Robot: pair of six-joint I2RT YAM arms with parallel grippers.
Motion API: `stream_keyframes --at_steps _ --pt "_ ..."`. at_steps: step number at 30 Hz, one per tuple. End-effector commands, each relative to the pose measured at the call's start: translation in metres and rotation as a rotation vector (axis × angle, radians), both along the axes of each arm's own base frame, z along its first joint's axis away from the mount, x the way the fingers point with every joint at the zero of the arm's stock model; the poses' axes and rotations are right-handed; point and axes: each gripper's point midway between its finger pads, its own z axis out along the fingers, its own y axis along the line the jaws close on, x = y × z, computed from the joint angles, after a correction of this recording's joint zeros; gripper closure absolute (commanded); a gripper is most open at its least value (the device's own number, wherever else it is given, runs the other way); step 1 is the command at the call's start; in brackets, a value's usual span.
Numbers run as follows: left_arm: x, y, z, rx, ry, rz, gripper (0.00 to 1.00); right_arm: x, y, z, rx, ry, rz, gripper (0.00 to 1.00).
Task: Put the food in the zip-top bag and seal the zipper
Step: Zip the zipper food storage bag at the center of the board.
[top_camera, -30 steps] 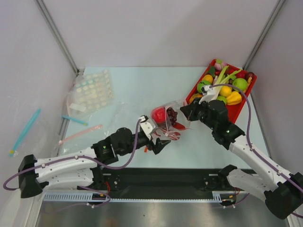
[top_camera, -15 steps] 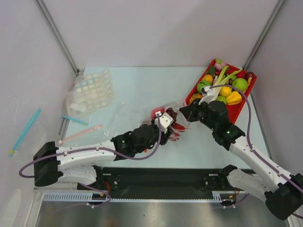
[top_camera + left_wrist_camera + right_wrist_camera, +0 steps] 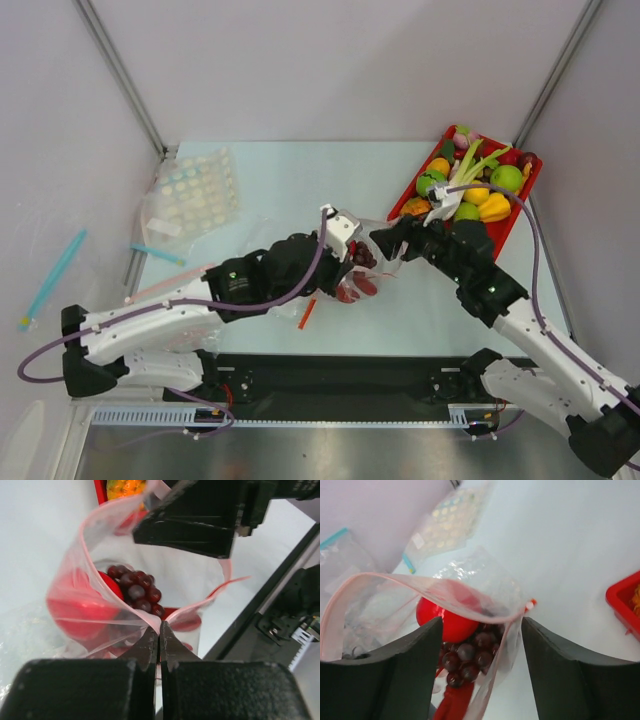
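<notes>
The zip-top bag [image 3: 368,266] hangs mouth-up at the middle of the table, between my two grippers. Inside it lie the food items: a red ball fruit [image 3: 447,621], a dark grape bunch [image 3: 140,591] and a red crayfish [image 3: 451,701]. My left gripper [image 3: 160,630] is shut on the near rim, pinching the pale pink zipper [image 3: 98,521] strip. My right gripper [image 3: 480,630] is open. The bag's far end hangs between its fingers [image 3: 566,666] without being pinched. From above, the left gripper [image 3: 345,242] and the right gripper [image 3: 388,240] flank the bag mouth.
A red tray [image 3: 530,196] of toy fruit and vegetables stands at the back right, just behind my right arm. A dotted clear bag [image 3: 194,190] lies at the back left, with other bag strips [image 3: 168,283] near it. A small orange stick [image 3: 307,313] lies below the bag.
My left arm rose a little at the bag mouth and shut on its rim. My right gripper, shut on the bag before, has opened.
</notes>
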Motion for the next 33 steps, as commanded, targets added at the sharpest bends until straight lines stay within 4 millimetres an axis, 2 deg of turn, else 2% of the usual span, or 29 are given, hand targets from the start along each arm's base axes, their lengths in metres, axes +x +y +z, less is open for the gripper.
stream_keyframes --at_steps 1,3,4,8,10,11,16,21,22,24,27,32,33 --pt "-0.019 0.025 0.050 -0.052 0.051 -0.012 1.00 -0.021 -0.004 0.046 0.036 -0.178 0.057 0.29" --pt "-0.024 0.030 0.056 -0.045 0.065 -0.033 1.00 -0.034 -0.003 0.055 0.040 -0.249 0.114 0.30" --pt "-0.027 0.035 0.057 -0.028 0.077 -0.041 1.00 -0.047 -0.005 0.068 0.060 -0.307 0.143 0.30" --pt "-0.041 0.040 0.047 0.000 0.132 -0.099 1.00 -0.087 -0.002 0.091 0.090 -0.466 0.300 0.31" --pt "-0.047 0.042 0.038 0.005 0.159 -0.114 1.00 -0.100 -0.002 0.095 0.093 -0.509 0.349 0.33" --pt "-0.047 0.042 0.036 0.007 0.163 -0.113 1.00 -0.113 -0.001 0.100 0.098 -0.547 0.399 0.34" --pt "-0.049 0.043 0.039 -0.004 0.163 -0.114 1.00 -0.158 0.012 0.104 0.105 -0.621 0.649 0.40" --pt "-0.048 0.037 0.046 0.002 0.169 -0.124 1.00 -0.173 0.036 0.092 0.084 -0.548 0.813 0.41" --pt "-0.047 0.035 0.051 -0.003 0.162 -0.127 1.00 -0.168 0.040 0.090 0.063 -0.550 0.794 0.41" --pt "-0.046 0.031 0.051 0.005 0.164 -0.133 1.00 -0.169 0.052 0.083 0.038 -0.502 0.811 0.40" --pt "-0.044 0.026 0.053 0.011 0.161 -0.138 1.00 -0.159 0.065 0.070 -0.027 -0.457 0.772 0.40" --pt "-0.040 0.023 0.064 0.021 0.143 -0.133 1.00 -0.155 0.084 0.053 -0.113 -0.412 0.758 0.41" --pt "-0.038 0.022 0.063 0.031 0.144 -0.127 1.00 -0.155 0.086 0.054 -0.121 -0.411 0.756 0.42"
